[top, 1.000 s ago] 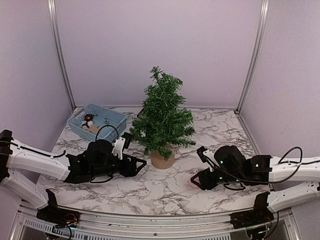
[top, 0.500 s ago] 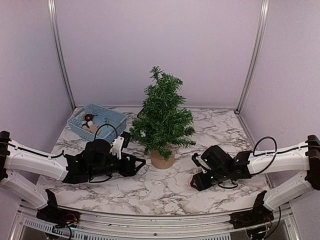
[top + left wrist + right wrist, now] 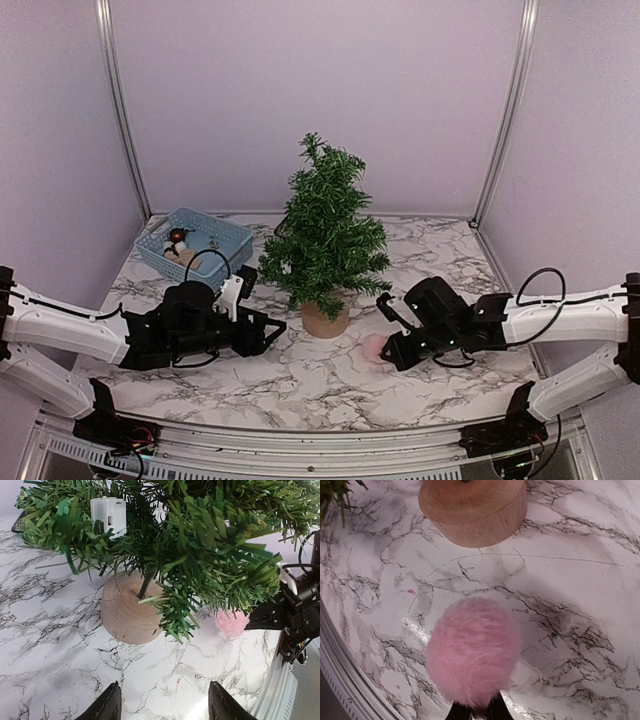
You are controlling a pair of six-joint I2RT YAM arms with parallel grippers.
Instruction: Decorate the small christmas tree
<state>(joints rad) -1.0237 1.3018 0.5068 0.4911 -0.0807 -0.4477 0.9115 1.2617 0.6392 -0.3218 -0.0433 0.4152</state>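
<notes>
Tree: small dark-green bristly christmas tree (image 3: 325,235), upright on the desk (image 3: 300,385).
Right gripper (image 3: 388,352): pinching a fluffy pink pom-pom (image 3: 472,647); your tree lies just left and ahead.
Left gripper (image 3: 165,707): spread, empty, facing the round tan stump base (image 3: 131,612).

The desk (image 3: 300,385) is a white marble-look top run through with grey veins, walled in by pale panels at its 9, 12 and 3 o'clock sides. Near its middle the small christmas tree (image 3: 325,240) stands upright on a round tan stump base (image 3: 325,318), and a blue basket (image 3: 150,255) sits well apart toward 10 o'clock, close to the back corner. At about 4 o'clock from the stump, near it but apart, a pink pom-pom (image 3: 373,347) is low at the marble, pinched in the right hand (image 3: 475,712); whether it touches the top cannot be told.
</notes>
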